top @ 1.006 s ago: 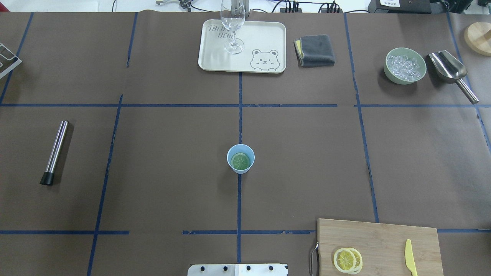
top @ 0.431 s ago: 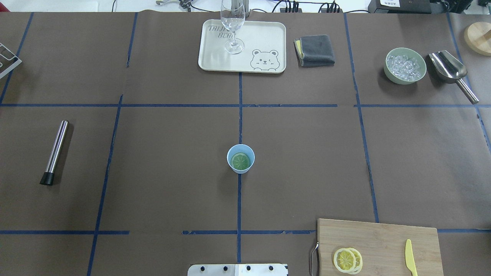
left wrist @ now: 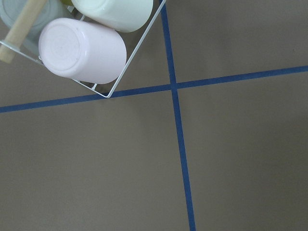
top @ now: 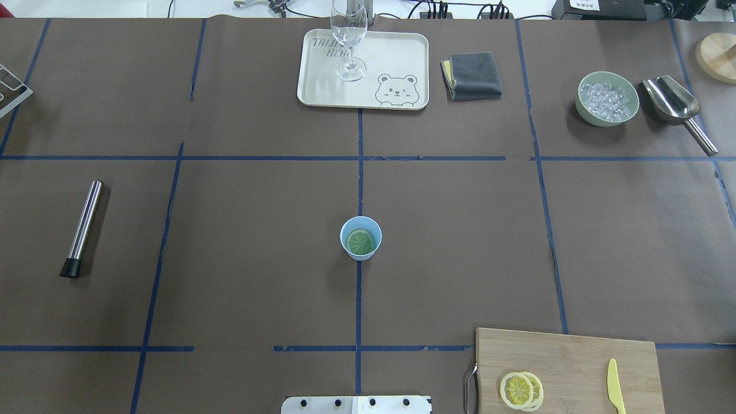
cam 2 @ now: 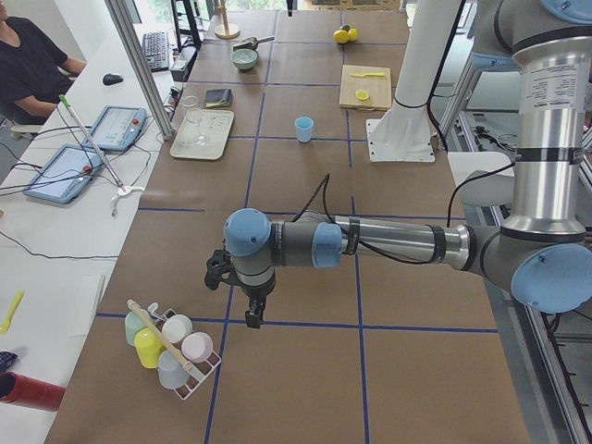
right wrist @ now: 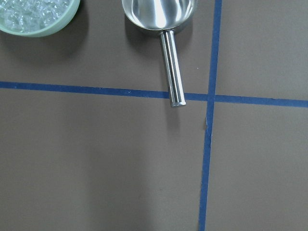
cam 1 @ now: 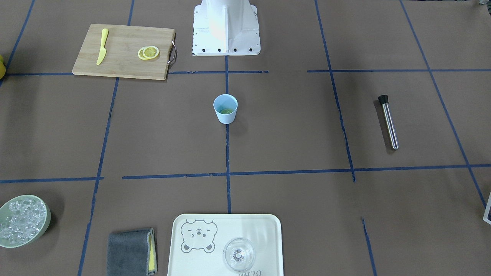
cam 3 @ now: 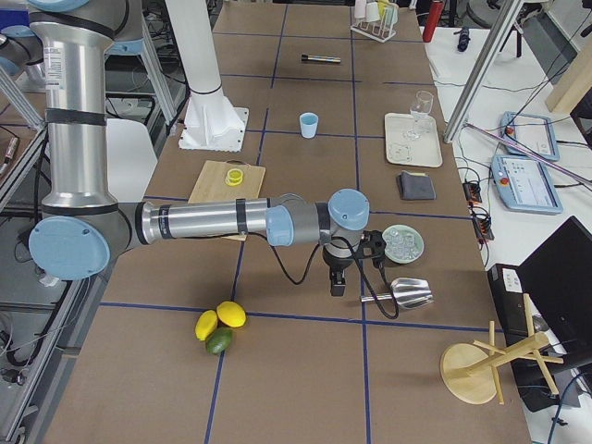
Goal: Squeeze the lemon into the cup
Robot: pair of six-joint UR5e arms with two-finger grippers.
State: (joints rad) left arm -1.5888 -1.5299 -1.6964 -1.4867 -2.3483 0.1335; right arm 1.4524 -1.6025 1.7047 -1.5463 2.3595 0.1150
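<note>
The light blue cup [top: 371, 227] stands upright at the table's middle, also in the front view [cam 1: 225, 114]. A round greenish slice [top: 361, 241] lies flat inside it. Two yellow lemon slices [top: 520, 390] overlap on the wooden cutting board [top: 575, 356] at the near right. My left gripper [cam 2: 252, 314] hangs over the table's far left end beside a cup rack, far from the cup. My right gripper [cam 3: 338, 282] hangs over the far right end near the scoop. Each shows only in a side view, and each is open.
A yellow plastic knife [top: 615, 386] lies on the board. A tray [top: 397, 52] with a clear glass [top: 349, 34], a grey cloth [top: 472, 75], a bowl of ice [top: 608, 99], a metal scoop [top: 675, 106] and a steel muddler [top: 82, 227] lie around. A rack of cups [cam 2: 171, 347] stands at the left end.
</note>
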